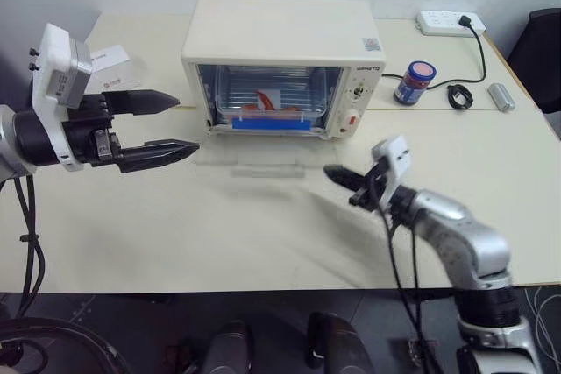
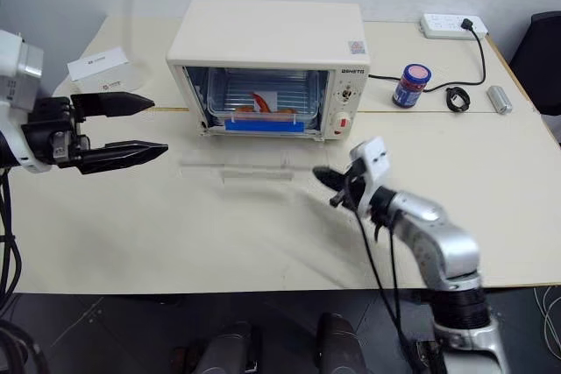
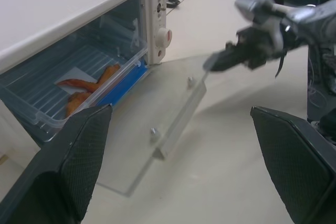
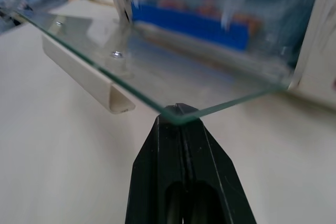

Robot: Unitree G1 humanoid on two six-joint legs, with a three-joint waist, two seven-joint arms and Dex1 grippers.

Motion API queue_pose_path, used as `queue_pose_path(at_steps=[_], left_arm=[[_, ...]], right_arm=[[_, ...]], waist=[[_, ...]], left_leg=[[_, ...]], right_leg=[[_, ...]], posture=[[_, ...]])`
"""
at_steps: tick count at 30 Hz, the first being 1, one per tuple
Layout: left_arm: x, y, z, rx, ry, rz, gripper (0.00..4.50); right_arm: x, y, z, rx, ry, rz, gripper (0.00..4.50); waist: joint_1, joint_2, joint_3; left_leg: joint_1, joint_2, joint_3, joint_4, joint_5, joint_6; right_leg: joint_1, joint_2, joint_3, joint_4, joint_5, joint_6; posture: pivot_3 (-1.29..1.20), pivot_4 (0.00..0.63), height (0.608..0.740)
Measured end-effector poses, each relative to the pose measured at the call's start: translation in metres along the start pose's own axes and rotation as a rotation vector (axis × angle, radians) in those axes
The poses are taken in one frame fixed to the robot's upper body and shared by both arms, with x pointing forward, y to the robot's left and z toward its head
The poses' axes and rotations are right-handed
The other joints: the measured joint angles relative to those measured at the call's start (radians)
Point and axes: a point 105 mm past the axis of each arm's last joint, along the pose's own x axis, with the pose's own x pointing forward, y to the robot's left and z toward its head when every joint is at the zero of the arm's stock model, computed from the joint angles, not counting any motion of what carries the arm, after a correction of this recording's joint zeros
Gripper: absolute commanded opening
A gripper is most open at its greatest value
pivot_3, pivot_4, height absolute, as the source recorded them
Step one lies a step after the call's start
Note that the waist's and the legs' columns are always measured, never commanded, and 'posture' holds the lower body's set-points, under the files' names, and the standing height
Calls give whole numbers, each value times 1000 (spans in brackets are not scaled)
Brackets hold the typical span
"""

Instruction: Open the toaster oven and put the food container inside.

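The cream-white toaster oven (image 1: 280,32) stands at the back middle of the table with its glass door (image 1: 254,162) dropped flat toward me, bar handle (image 4: 84,77) on its underside. Inside the oven sits the food container (image 1: 263,111), clear with a blue front clip and orange food bits (image 3: 86,90). My left gripper (image 1: 184,124) hovers open to the left of the door, holding nothing. My right gripper (image 1: 331,172) is shut, and its tips (image 4: 178,111) touch the door's near right corner.
A small white cardboard box (image 1: 110,59) lies at the back left. Right of the oven are a dark jar (image 1: 415,82), a coiled black cable (image 1: 459,95), a silver cylinder (image 1: 501,96) and a white power strip (image 1: 449,22). A black chair (image 1: 543,50) stands beyond the table's right edge.
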Motion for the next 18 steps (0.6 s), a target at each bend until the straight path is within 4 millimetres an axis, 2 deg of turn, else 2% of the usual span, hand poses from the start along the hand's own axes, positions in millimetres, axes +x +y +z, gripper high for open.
queue_pose_path(at_steps=[3,5,7,11,17,18], left_arm=[[-1,2,1,16,-7,14,4472],[-2,4,2,18,-12,22,4500],[-6,6,2,21,-7,37,4500],[-16,13,0,26,13,75,4500],[-27,12,2,52,30,90,4500],[-29,12,3,56,31,92,4500]], right_arm=[[-12,-10,53,-98,-61,13,0],[-25,-17,68,-132,-27,24,385],[-40,-17,69,-126,48,86,918],[-64,-13,65,-135,173,177,2333],[-74,-15,73,-124,156,193,4397],[-74,-15,74,-124,155,194,4457]], waist=[[0,0,0],[3,0,0],[6,0,0],[2,0,0],[-2,1,0],[-1,1,0]], left_leg=[[0,0,0,-1,0,0],[0,0,0,-1,-1,1],[-1,0,0,-1,-2,2],[-1,-1,3,0,-3,4],[0,1,5,0,-3,2],[0,1,5,0,-3,2]], right_leg=[[0,0,0,0,0,0],[0,0,-1,-1,0,0],[0,0,-1,-2,0,0],[0,-1,0,-3,0,1],[-1,-1,0,-2,0,1],[-1,-1,0,-2,0,1]], posture=[[0,150,740],[0,150,740],[0,150,740],[0,150,740],[0,150,740],[0,150,740]])
